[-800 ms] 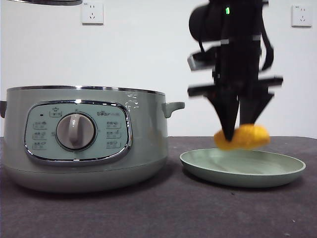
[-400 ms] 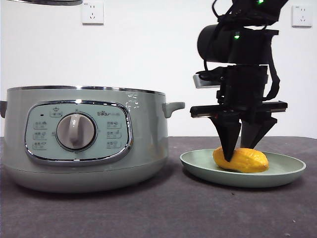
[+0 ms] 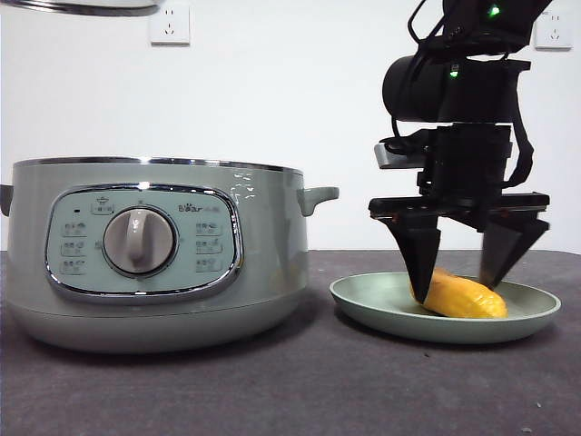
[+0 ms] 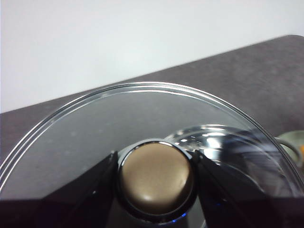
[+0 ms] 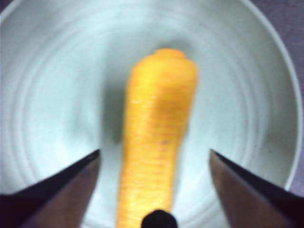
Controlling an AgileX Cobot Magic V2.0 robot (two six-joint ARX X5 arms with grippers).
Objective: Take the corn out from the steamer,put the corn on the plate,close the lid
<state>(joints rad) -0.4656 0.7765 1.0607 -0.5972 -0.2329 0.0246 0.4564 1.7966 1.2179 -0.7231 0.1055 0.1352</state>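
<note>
The yellow-orange corn (image 3: 463, 296) lies on the pale green plate (image 3: 363, 300), right of the steamer (image 3: 154, 254), which stands open. My right gripper (image 3: 465, 272) is over the plate, jaws open and apart on either side of the corn (image 5: 156, 133), not gripping it; the plate (image 5: 57, 71) fills the right wrist view. My left gripper (image 4: 154, 178) is shut on the knob (image 4: 156, 175) of the glass lid (image 4: 95, 123). It holds the lid high up; only the lid's rim (image 3: 82, 5) shows at the front view's top left.
Dark table surface (image 3: 300, 391) runs in front of the steamer and plate. A white wall with two sockets (image 3: 170, 24) is behind. The steamer's side handle (image 3: 318, 195) points toward the plate.
The right gripper lowered the corn onto the plate, then opened its jaws and let go. The corn now rests on the plate. The lid stays held high.
</note>
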